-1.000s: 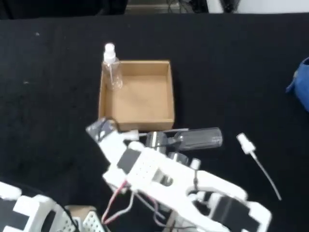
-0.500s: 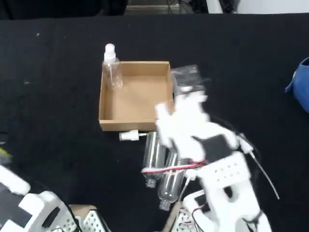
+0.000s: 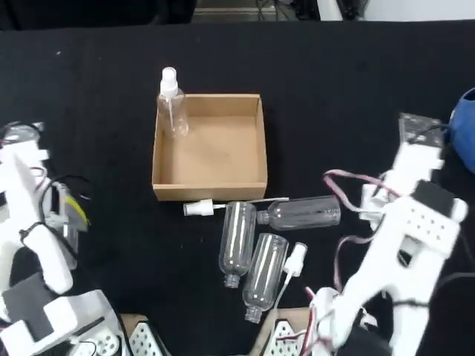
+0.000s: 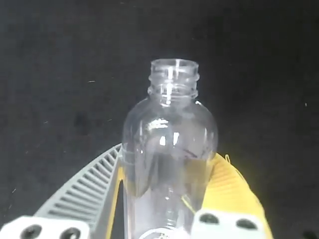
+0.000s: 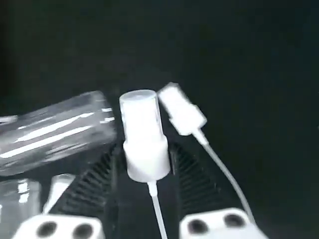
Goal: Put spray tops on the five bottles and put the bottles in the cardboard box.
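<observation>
My left pincer (image 4: 168, 153) is clamped on the open bottle (image 4: 169, 114). 1 grey ribbed finger and 1 yellow finger press its clear body, and its bare threaded neck points away from my wrist. That arm stands at the left of the table (image 3: 89, 74), well apart from the cardboard box (image 3: 210, 191).

My right pincer (image 5: 144, 149) is closed on a white spray top (image 5: 143, 134), with the top's thin tube running back between the fingers. That arm stands at the right of the table, to the right of the lying bottles.

The cardboard box sits mid-table with its mouth open. The capped bottle (image 3: 172, 111) stands upright in the box's far left corner with its sprayer on.

3 uncapped bottles lie on the black cloth on the near side of the box. The far bottle (image 3: 300, 213) lies left to right, close to the box's near right corner, with its neck toward the left. The middle bottle (image 3: 237, 241) and the near bottle (image 3: 266, 276) lie just beside each other, necks pointing near.

The first loose top (image 3: 199, 209) lies just beside the box's near wall. The second loose top (image 3: 295, 259) lies just right of the near bottle. The third loose top (image 5: 182, 114) lies just beyond the top I hold, trailing a long tube.

A blue object (image 3: 466, 126) sits at the table's right edge.
</observation>
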Controlling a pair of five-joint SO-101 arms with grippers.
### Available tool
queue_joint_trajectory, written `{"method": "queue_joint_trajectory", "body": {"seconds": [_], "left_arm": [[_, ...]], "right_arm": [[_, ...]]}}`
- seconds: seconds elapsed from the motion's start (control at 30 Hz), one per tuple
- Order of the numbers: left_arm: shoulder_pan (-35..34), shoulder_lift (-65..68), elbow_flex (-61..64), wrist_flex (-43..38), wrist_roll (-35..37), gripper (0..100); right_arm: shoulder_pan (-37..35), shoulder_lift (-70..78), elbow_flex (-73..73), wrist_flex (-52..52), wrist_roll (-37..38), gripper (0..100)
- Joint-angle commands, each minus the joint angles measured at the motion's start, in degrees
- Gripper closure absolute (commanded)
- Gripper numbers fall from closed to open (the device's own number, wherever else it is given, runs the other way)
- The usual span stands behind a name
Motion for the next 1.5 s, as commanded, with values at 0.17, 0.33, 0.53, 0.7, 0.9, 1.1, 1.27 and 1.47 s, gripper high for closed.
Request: {"method": "queue_joint_trajectory", "body": {"seconds": [0.17,0.33,0.53,0.7,0.9,1.1,1.27,1.47], "left_arm": [[-0.2,10.6,2.2,-6.4,-8.2,84],[-4.4,16.2,-7.8,-0.6,-17.1,76],[-4.9,20.9,-26.0,12.4,-27.8,77],[-2.2,28.4,-30.4,14.2,-31.3,77],[-1.6,35.0,-29.8,6.4,-30.9,77],[-1.6,35.2,-28.4,5.4,-30.9,77],[-4.7,35.7,-28.2,4.9,-31.3,94],[-8.0,35.7,-33.0,5.3,-30.9,95]], "right_arm": [[5.6,5.5,-3.6,-4.7,6.0,98.7],[5.6,5.5,-3.6,-4.5,5.8,98.7],[5.6,5.1,-2.1,-4.5,5.8,98.7],[5.6,5.1,0.0,-4.9,5.8,98.7],[5.5,5.1,-0.2,-4.9,5.8,98.7],[-0.2,5.1,0.1,-4.9,5.7,98.7],[-3.6,5.1,0.0,-4.9,1.5,98.7],[-4.6,5.1,-0.2,-5.0,-0.6,98.7]]}}
